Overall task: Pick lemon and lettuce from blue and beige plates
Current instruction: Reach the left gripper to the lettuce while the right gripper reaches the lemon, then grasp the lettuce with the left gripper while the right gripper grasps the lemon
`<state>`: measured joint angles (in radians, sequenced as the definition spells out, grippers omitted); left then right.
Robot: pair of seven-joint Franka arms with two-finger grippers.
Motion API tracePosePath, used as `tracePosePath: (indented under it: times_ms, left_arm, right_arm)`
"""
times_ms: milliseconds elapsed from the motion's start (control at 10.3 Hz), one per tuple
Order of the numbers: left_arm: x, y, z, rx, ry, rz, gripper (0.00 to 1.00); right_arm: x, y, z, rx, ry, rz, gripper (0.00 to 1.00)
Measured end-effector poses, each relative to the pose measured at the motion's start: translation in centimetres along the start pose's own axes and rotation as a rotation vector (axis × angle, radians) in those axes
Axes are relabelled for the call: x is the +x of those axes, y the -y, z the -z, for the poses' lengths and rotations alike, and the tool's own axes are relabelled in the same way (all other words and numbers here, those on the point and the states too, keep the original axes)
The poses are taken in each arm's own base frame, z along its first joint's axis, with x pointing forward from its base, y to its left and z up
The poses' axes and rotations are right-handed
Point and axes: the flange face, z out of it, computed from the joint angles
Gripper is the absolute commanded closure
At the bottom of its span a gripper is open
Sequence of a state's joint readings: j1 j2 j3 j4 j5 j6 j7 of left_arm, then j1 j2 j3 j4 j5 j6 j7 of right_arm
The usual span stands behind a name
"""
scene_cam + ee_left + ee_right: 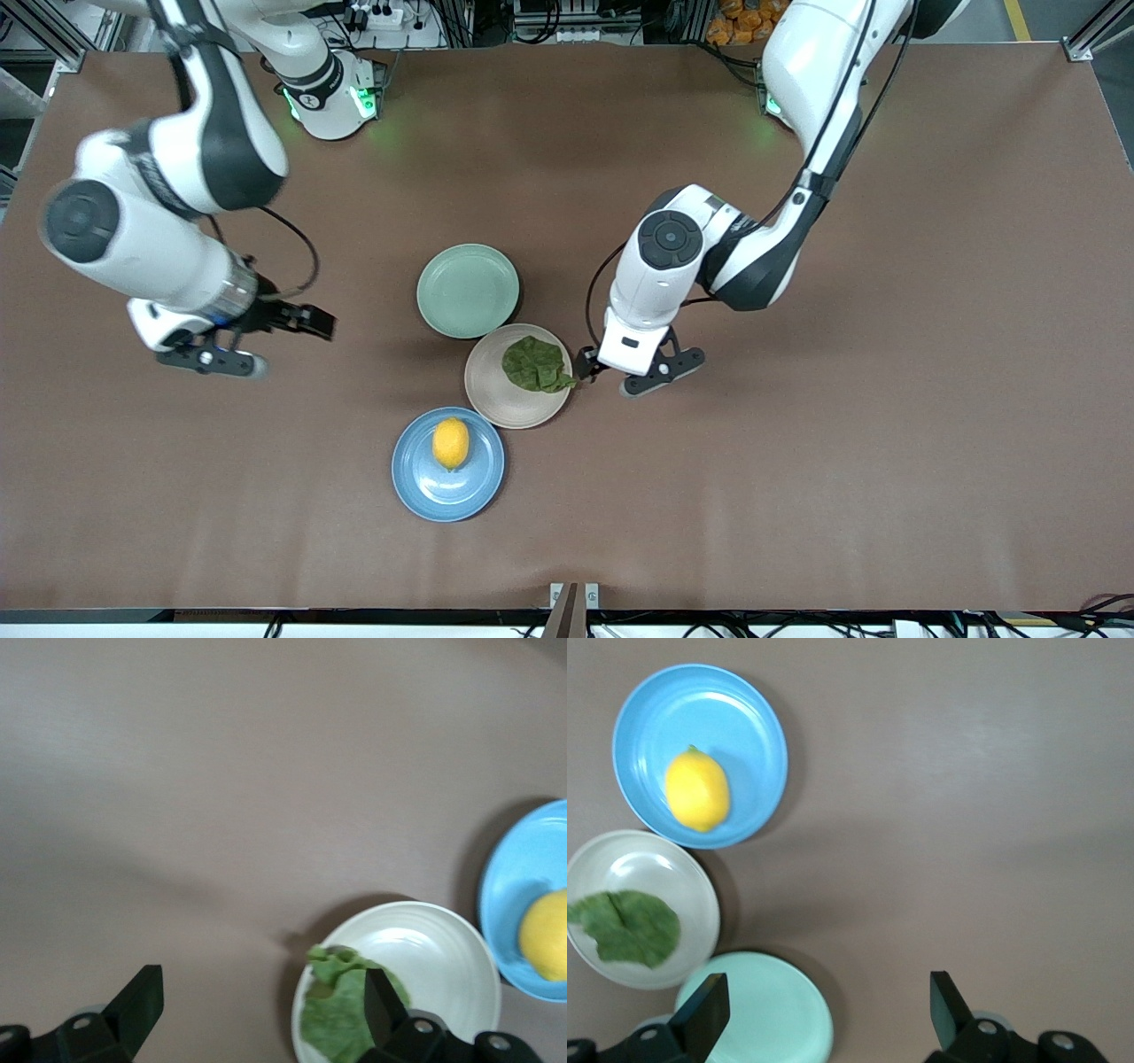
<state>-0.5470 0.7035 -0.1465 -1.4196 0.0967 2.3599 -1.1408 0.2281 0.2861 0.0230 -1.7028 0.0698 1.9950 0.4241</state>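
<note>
Landmark: beige plate [518,390].

- Lettuce [534,364] lies on it, toward left arm's end of table.
- Left pincer [620,377] released, well above table, just beside that rim; slide over leaf, straddle it, clench without scraping plate.
- Lemon [451,443] on blue plate [423,490], touching landmark, nearer front camera.
- Right pincer [237,341] released, waits over bare table, well apart.

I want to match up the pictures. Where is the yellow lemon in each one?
Front view: the lemon lies on the blue plate, the plate nearest the camera.
Left wrist view: the lemon is cut off at the picture's edge, on the blue plate.
Right wrist view: the lemon lies in full on the blue plate.
Shared landmark: the beige plate beside it, with lettuce.
</note>
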Motion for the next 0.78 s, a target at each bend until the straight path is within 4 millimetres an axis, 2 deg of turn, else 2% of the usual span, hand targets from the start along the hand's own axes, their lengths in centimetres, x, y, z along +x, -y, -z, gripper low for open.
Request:
tracePosePath:
  times_ms: [194,292,583,778]
  left_arm:
    - [-1.3,-0.9,-1.5,-0.043,-0.009,-0.017,0.0]
    - [-1.7,-1.2,-2.0,-0.064,-0.015,-0.023,0.0]
    - [-2.4,-1.7,-4.3,-0.154,-0.043,-0.028,0.0]
    - [-3.1,-2.0,-5.5,-0.193,-0.053,-0.036,0.0]
  right_arm:
    - [0.0,4.1,-4.2,0.024,-0.037,-0.033,0.0]
    - [0.2,5.4,-6.4,0.029,-0.037,-0.033,0.0]
    - [1.8,8.5,-13.1,0.025,0.012,-0.055,0.0]
    - [2.0,10.1,-15.7,0.042,-0.007,-0.075,0.0]
